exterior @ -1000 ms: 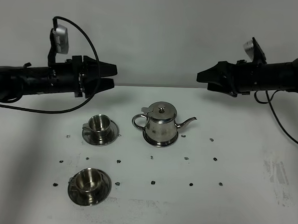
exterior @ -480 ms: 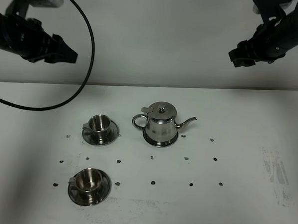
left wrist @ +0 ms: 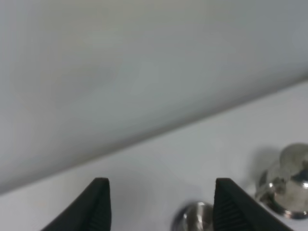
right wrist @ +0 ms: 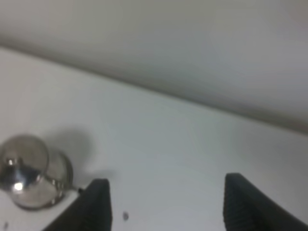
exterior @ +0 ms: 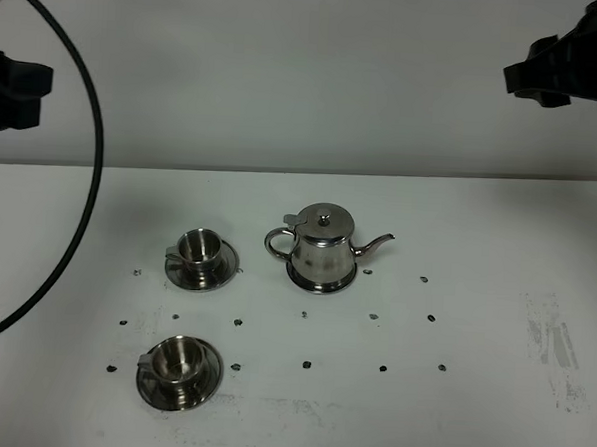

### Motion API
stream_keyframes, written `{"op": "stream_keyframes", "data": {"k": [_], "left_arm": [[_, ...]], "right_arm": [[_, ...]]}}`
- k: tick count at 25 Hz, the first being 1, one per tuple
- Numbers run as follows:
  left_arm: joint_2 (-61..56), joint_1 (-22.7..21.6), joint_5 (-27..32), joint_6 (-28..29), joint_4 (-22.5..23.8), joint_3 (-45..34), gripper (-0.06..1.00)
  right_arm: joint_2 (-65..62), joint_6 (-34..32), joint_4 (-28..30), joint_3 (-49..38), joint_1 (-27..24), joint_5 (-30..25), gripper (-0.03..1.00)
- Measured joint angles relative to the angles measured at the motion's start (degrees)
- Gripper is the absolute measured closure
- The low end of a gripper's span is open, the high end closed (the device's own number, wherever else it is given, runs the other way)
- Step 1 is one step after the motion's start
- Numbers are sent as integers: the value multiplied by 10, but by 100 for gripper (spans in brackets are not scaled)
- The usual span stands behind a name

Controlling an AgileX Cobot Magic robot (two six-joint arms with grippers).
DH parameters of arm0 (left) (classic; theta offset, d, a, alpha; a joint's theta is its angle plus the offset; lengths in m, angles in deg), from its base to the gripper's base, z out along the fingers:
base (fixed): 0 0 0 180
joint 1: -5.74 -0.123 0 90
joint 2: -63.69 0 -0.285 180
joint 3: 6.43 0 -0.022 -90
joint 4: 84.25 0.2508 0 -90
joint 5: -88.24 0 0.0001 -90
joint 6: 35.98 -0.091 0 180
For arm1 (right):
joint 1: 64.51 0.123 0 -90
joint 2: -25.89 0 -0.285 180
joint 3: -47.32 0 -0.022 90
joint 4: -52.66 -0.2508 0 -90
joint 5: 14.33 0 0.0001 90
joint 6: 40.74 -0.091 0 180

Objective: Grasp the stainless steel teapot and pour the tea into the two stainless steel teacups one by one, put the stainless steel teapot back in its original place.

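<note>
The stainless steel teapot (exterior: 322, 247) stands upright, lid on, on the table (exterior: 497, 254). First teacup (exterior: 198, 246) — near the teapot's handle side. Second teacup (exterior: 178, 358) — same side, farther from the teapot, toward the table front. Left gripper (left wrist: 161, 185): released, nothing between the jaws, high above the handle side. Right gripper (right wrist: 167, 182): released, empty, high above the spout side.

exterior high: above, facing table (exterior: 497, 254) front-on | both wrists: high, looking down past jaws | shared: teapot (exterior: 322, 250)
</note>
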Motion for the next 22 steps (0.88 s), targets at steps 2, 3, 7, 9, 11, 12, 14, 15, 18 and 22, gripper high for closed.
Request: {"op": "stream_keyframes", "data": {"k": [2,3,7,9,11,12,14,15,18,22], "left_arm": [[-57,-3,14,26,17,-22,41],[-79,-5,34,50,37,-30,41],[-174,-26,143,224,183,-37,41],[-226,-30,219,318,264,-37,41],[-274,-31,291,382,320,-38,41],[-301,-31,327,407,333,-38,41],[-353,-31,381,430,342,-47,41],[-382,-31,405,435,339,-56,41],[-460,-31,444,439,331,-98,41],[-545,-31,454,439,344,-178,41]], "right_arm": [[-55,0,-3,-67,3,59,45],[-82,0,-6,-96,8,78,45],[-152,1,-19,-177,46,144,45],[-170,2,-20,-209,72,173,45],[-179,2,-20,-233,103,195,45],[-181,2,-20,-243,116,207,45],[-182,2,-18,-256,147,219,45],[-182,2,-15,-261,160,223,45],[-182,2,-7,-264,190,235,45],[-182,4,8,-264,225,237,45]]}}
